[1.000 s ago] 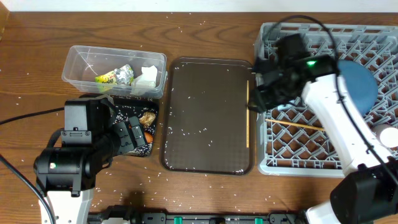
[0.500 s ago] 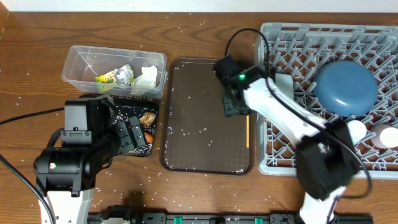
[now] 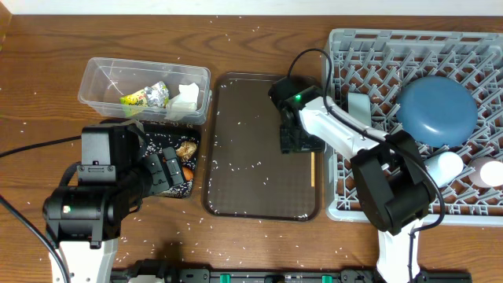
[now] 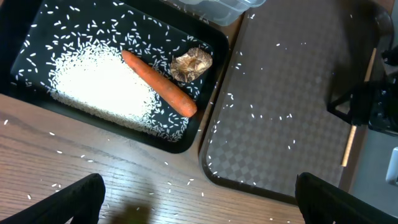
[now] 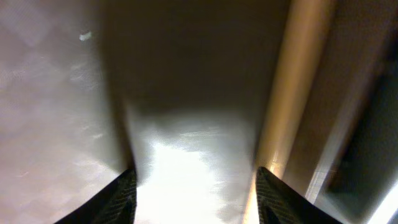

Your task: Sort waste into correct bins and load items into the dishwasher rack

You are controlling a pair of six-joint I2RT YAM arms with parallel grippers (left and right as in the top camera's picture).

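Right tool (image 5: 196,186) released, fingers apart, low over brown serving tray (image 3: 251,189), frame centre. Chopstick (image 5: 298,74) apparently just outside one finger, ungripped. Left tool (image 4: 205,202) released wide above black tray (image 4: 208,81), carrot (image 4: 158,84) inside.

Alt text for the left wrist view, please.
A black tray holds heaped white rice, an orange carrot and a brown lump. Beside it lies a brown serving tray flecked with grains, a chopstick along its far edge. The open left gripper frames the bottom.
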